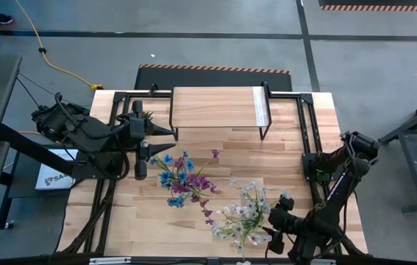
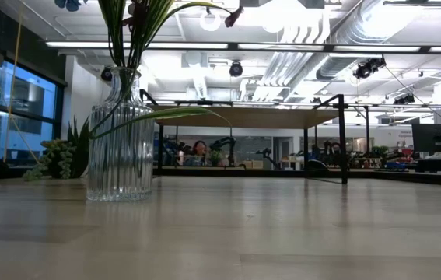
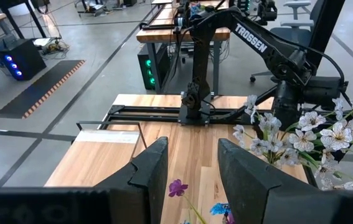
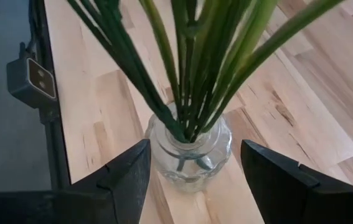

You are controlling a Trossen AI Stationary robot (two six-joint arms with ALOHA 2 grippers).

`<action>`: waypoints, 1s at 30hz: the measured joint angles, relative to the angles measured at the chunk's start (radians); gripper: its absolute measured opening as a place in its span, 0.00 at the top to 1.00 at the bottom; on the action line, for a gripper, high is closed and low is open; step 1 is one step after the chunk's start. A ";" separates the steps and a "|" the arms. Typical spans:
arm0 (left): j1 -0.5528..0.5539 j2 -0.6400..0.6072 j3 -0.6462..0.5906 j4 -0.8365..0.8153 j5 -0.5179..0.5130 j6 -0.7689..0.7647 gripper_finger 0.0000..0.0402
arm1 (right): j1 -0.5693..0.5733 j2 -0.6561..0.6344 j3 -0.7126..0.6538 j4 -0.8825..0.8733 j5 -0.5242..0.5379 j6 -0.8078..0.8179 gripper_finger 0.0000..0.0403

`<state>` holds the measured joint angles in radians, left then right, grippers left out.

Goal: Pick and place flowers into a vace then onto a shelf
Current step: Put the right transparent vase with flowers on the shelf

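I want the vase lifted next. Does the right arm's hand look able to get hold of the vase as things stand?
Probably yes. The right hand hangs right over the vase with its fingers open on either side. Only the flowers' stems rise between them, and they look thin enough to pass.

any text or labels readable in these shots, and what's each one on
"TROSSEN": white letters on the right arm, left wrist view.
"SA...": a partial print on the white box beside the table under the left arm, high view; the rest is hidden.
Nothing else readable.
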<state>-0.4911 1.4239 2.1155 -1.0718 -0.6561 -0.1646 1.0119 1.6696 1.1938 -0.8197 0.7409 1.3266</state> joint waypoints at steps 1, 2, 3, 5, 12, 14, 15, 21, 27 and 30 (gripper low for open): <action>0.000 0.000 0.000 0.000 0.000 0.000 0.57 | -0.003 0.000 0.000 -0.005 -0.002 0.000 0.41; 0.000 0.000 0.000 0.000 0.000 0.000 0.57 | -0.005 0.000 0.000 -0.009 -0.003 0.000 0.41; 0.000 0.000 0.000 0.000 0.000 0.001 0.57 | -0.005 0.000 0.000 -0.014 -0.003 0.000 0.41; 0.000 0.000 0.000 0.000 0.000 0.001 0.57 | -0.006 0.000 0.000 -0.017 -0.003 0.000 0.41; 0.000 0.000 0.000 0.000 0.001 0.002 0.57 | -0.005 0.000 0.000 -0.016 -0.022 0.016 0.41; 0.000 0.000 0.000 0.000 0.001 0.002 0.57 | -0.005 0.000 0.000 -0.012 -0.017 0.015 0.41; 0.000 0.000 0.000 -0.001 0.001 0.002 0.57 | -0.006 0.000 0.000 -0.010 -0.016 0.013 0.41; 0.000 0.000 0.000 -0.001 0.006 0.003 0.57 | -0.016 0.003 0.000 -0.005 -0.014 0.008 0.41; 0.000 0.000 0.000 -0.001 0.005 0.003 0.57 | -0.018 0.031 0.001 0.006 -0.005 0.009 0.41; 0.000 0.000 0.000 -0.001 0.005 0.003 0.57 | -0.019 0.032 0.001 0.012 0.002 0.003 0.41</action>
<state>-0.4911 1.4239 2.1155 -1.0725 -0.6514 -0.1620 0.9928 1.7020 1.1950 -0.8082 0.7432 1.3294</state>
